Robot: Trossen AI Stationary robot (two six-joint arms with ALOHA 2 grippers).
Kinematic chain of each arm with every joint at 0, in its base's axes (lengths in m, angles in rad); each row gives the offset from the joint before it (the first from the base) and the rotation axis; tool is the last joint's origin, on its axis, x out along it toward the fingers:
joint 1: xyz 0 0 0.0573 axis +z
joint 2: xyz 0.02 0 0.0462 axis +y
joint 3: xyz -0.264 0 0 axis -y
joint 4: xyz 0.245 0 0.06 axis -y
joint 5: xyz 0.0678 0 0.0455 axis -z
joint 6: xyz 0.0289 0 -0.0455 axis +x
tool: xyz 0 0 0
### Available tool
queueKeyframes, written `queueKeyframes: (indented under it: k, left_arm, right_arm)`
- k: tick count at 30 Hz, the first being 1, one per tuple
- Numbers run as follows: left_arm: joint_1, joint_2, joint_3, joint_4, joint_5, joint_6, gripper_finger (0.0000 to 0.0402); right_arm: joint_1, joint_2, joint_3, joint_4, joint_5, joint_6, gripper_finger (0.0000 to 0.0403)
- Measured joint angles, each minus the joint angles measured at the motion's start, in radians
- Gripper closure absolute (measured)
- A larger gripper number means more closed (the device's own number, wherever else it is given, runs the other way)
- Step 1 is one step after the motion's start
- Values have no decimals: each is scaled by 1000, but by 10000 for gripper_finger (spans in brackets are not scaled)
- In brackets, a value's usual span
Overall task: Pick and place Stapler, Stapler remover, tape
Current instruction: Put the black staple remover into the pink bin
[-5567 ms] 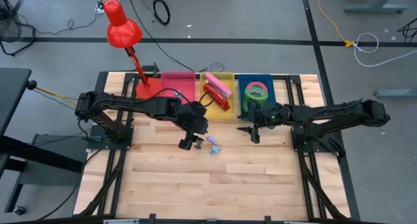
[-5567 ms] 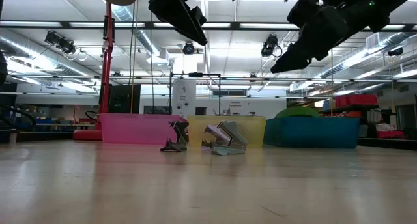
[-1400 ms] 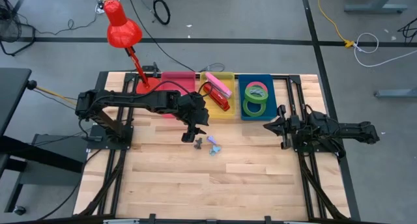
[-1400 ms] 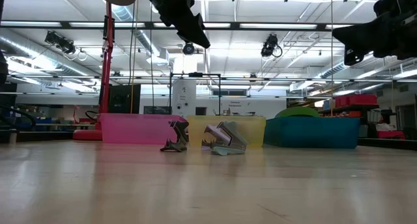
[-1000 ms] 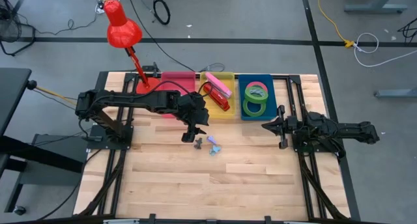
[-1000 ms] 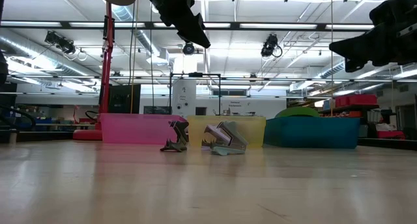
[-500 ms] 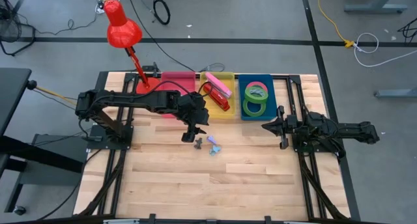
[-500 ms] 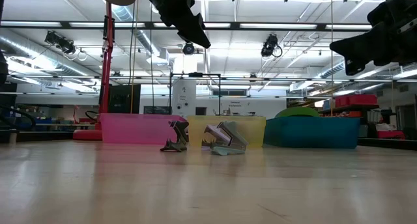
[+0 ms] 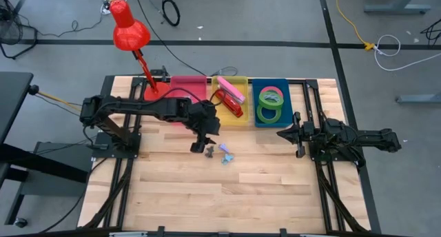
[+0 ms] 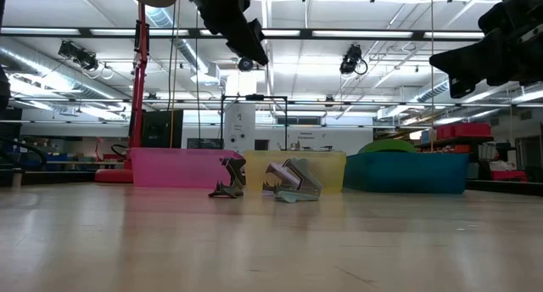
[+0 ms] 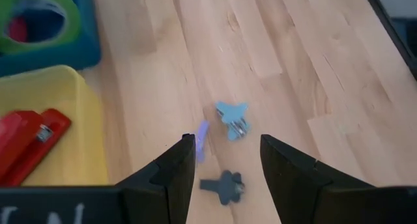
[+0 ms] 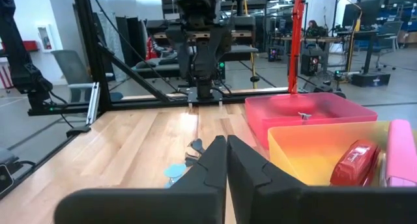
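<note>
Hovered with left gripper (image 11: 221, 162) open and empty above dark staple remover (image 11: 223, 185); right gripper (image 12: 227, 160) shut, empty, far right.

Left gripper (image 11: 221, 160) parted, right gripper (image 12: 227, 160) closed

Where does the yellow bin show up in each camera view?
High: yellow bin at the table's back, middle of three bins.
Low: behind the staple removers.
Left wrist: beside the blue bin.
Right wrist: beside the pink bin.
Shared landmark: the red stapler inside it.
</note>
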Motion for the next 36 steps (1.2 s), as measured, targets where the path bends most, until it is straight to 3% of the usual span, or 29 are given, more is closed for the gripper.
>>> queueKeyframes:
  k: [9,20,36]
  left_arm:
    - [-50,1,0,-25,-47,33,225]
    - [-33,1,-4,-67,-57,-2,225]
    - [-37,-7,-306,75,-246,-29,225]
  right_arm:
    - [0,0,0,0,0,-1,387]
    - [0,0,0,0,0,-1,387]
    - [0,0,0,1,0,-1,387]
